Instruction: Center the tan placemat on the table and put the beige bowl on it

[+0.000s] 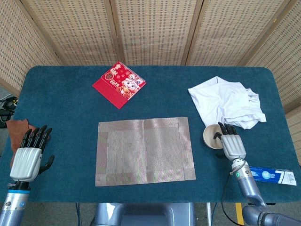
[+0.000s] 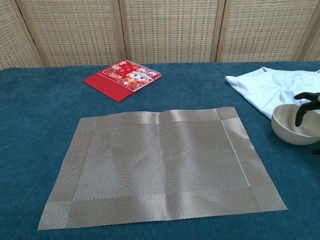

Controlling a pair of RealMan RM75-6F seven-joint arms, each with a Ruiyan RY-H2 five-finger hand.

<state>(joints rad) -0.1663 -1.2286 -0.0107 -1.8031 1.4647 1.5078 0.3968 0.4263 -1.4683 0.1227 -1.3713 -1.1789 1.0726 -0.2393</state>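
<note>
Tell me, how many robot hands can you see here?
2. The left hand rests open at the table's near left edge, holding nothing. The right hand is at the near right, its fingers reaching over the bowl rim.

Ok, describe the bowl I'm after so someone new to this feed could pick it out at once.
On the blue table, look right of the tan placemat, just below the crumpled white cloth. The beige bowl sits there, under the right hand: the only round, hollow thing among flat or soft ones.
</note>
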